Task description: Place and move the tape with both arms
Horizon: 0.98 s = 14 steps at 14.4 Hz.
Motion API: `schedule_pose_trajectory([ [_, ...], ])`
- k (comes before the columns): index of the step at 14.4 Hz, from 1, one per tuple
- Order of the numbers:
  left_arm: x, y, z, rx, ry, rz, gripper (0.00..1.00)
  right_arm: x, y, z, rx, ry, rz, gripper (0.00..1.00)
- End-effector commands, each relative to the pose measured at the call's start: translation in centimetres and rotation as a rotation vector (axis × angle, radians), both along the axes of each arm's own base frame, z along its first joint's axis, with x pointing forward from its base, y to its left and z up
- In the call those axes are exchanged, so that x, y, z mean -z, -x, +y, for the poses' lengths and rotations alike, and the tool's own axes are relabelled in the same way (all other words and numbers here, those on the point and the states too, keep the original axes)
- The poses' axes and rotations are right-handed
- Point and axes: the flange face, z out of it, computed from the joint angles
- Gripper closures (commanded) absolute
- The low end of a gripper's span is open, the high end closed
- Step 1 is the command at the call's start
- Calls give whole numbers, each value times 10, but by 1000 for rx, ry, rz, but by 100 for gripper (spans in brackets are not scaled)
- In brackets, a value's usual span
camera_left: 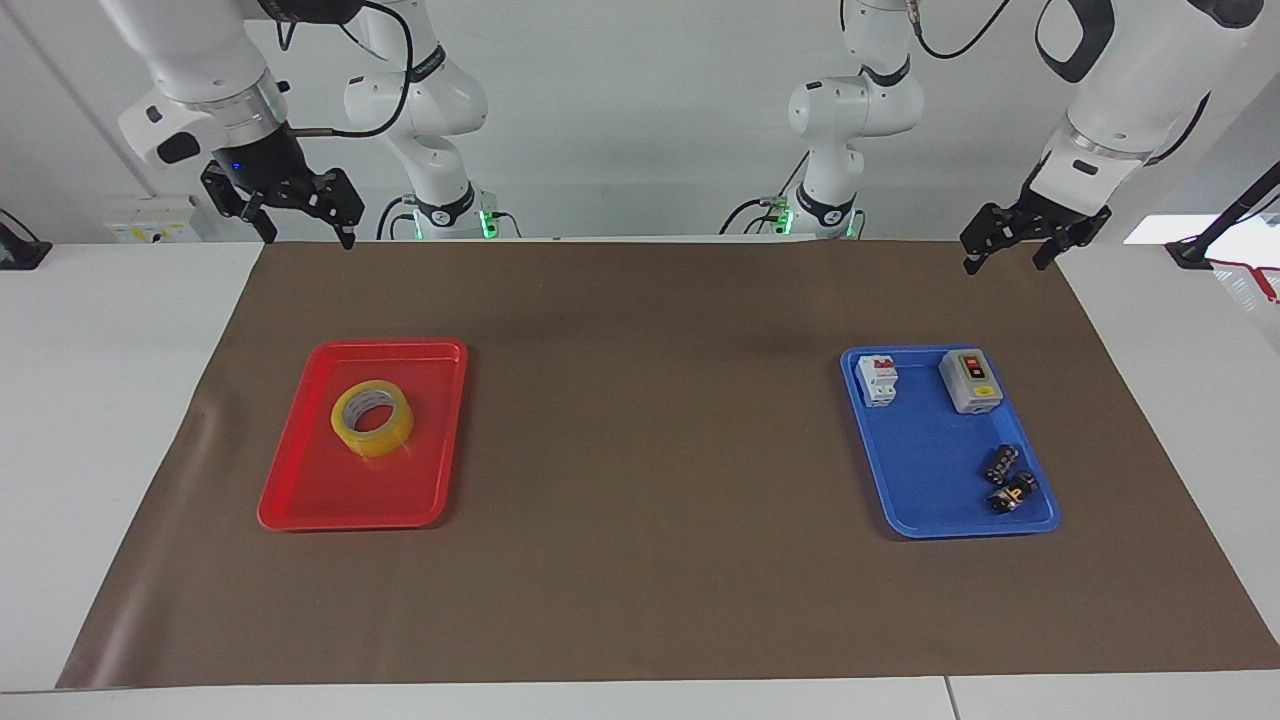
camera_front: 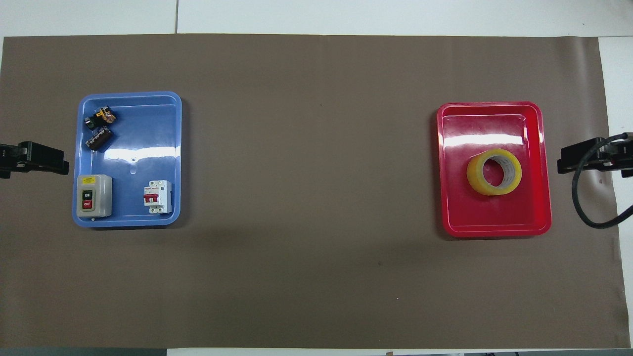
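White table (camera_left: 120, 400) under a brown mat (camera_left: 650, 450), as I log it from my remote station.

Item 1: red tray (camera_left: 300, 490), toward the right arm's end of the table. Contents: the tape (camera_left: 372, 417), lying flat in the half of the tray nearer the robots, untouched.

Item 2: blue tray (camera_left: 925, 480), toward the left arm's end. Contents: white circuit breaker (camera_left: 880, 380), grey on/off switch box (camera_left: 970, 380), two small black parts (camera_left: 1008, 478).

Item 3: right gripper (camera_left: 305, 215), raised over the middle of the mat's short side, beside the red tray. I read its fingers as spread apart, holding nothing.

Item 4: left gripper (camera_left: 1005, 250), raised over the middle of the mat's other short side, beside the blue tray; fingers spread, holding nothing.
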Motion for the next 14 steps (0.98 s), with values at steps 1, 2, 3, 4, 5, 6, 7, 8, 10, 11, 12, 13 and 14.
schedule_pose_trajectory([
  [1, -5, 5, 2, 4, 15, 1, 0, 0, 2, -5, -67, -4, 2, 0],
  [2, -5, 5, 2, 4, 15, 0, 0, 0, 2, -5, -67, -4, 0, 0],
  [3, -5, 5, 2, 4, 15, 1, 0, 0, 2, -5, -67, -4, 2, 0],
  [4, -5, 5, 2, 4, 15, 0, 0, -1, 2, -5, -65, -5, -1, 0],
  [5, -5, 5, 2, 4, 15, 1, 0, -1, 1, -6, -62, -5, -4, 0],
  [6, -5, 5, 2, 4, 15, 1, 0, -1, 1, -6, -62, -5, -1, 0],
  [7, -5, 5, 2, 4, 15, 1, 0, -1, 2, -7, -60, -4, 3, 0],
  [8, -5, 5, 2, 4, 15, 1, 0, 0, 2, -7, -60, -4, 6, 0],
  [10, -5, 5, 2, 4, 15, 1, 0, 0, 2, -7, -61, 4, 7, 0],
  [11, -5, 5, 2, 4, 15, 0, 0, -1, 2, -7, -62, 4, 5, 0],
  [12, -5, 5, 2, 4, 15, 1, 0, 0, 2, -6, -63, 4, 4, 0],
  [13, -5, 5, 2, 4, 15, 1, 0, -1, 2, -6, -63, 4, 2, 0],
  [14, -6, 5, 2, 4, 15, 0, 0, -1, 2, -6, -63, 3, 2, 0],
])
